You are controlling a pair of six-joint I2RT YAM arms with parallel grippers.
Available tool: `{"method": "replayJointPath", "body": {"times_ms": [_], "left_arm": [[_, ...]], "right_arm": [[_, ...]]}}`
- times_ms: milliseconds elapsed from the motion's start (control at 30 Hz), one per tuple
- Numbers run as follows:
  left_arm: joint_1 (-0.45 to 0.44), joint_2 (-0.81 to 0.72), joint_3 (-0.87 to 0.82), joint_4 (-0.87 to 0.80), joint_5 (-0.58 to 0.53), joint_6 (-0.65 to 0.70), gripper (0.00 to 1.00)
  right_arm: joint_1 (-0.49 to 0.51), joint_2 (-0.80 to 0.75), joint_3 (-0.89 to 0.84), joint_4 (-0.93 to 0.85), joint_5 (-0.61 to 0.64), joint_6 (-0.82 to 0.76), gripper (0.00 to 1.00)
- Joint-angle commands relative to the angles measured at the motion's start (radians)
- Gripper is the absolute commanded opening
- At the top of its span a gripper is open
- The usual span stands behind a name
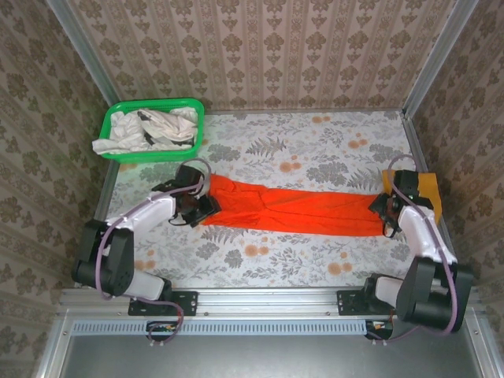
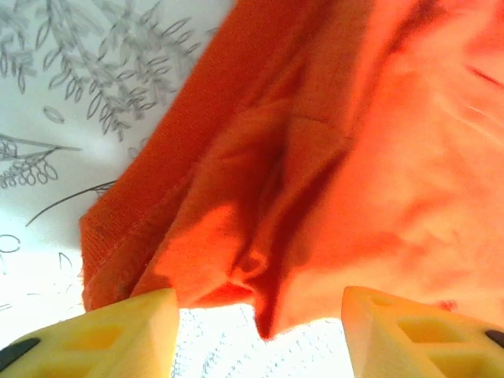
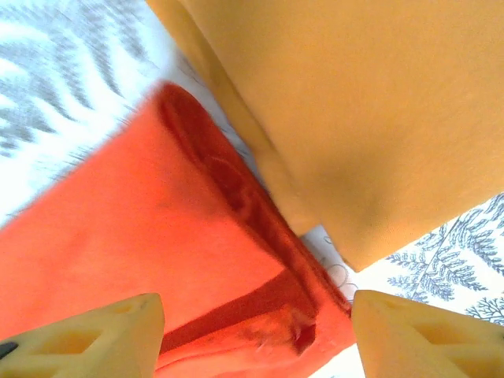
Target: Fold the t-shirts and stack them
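The orange-red t-shirt (image 1: 291,209) lies drawn out in a long, narrow band across the middle of the counter (image 1: 315,146), running left to right between the two arms. I'd guess it has been folded lengthwise and laid flat, ready to be doubled end over end.

The left end effector (image 1: 195,205) sits low at the left end of the band. Its yellow fingers (image 2: 118,331) are spread wide, and the hemmed edge lies slack on the counter just beyond them with nothing pinched. The right end effector (image 1: 386,211) is at the right end, its fingers (image 3: 417,339) just as wide apart. The folded orange corner rests ahead of them and isn't gripped.

Right beside that corner, on the far right of the counter, lies the mustard yellow t-shirt (image 1: 431,186), folded flat, which looks like the start of the stack. The orange end lies very close to its edge, though I can't tell whether the two overlap. A grab at that corner could easily catch the mustard cloth too.

The green basket (image 1: 153,104) stands in the far left corner, well apart from the band. It holds the off-white t-shirts (image 1: 150,130), crumpled, with one spilling over its left rim
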Motion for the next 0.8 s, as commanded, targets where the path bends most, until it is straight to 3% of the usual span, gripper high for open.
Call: {"method": "replayJointPath", "body": {"times_ms": [0, 100, 267, 333, 500, 767], "left_arm": [[-0.045, -0.072, 0.109, -0.097, -0.118, 0.062, 0.73], [-0.088, -0.013, 0.174, -0.058, -0.09, 0.06, 0.82], [-0.12, 0.159, 0.227, 0.045, -0.014, 0.023, 0.72], [-0.118, 0.204, 0.224, 0.07, -0.009, 0.015, 0.69], [-0.104, 0.275, 0.189, 0.126, 0.008, 0.008, 0.65], [-0.003, 0.499, 0.346, 0.139, 0.05, 0.115, 0.64]], "right_arm": [[0.035, -0.11, 0.033, -0.019, -0.042, -0.045, 0.7], [0.1, -0.106, 0.035, 0.012, -0.122, -0.001, 0.7], [0.28, 0.016, 0.012, 0.127, -0.136, 0.146, 0.69], [0.282, 0.078, -0.016, 0.184, -0.171, 0.206, 0.68], [0.274, 0.204, -0.032, 0.185, -0.095, 0.223, 0.64], [0.27, 0.31, -0.053, 0.152, -0.135, 0.199, 0.64]]}}
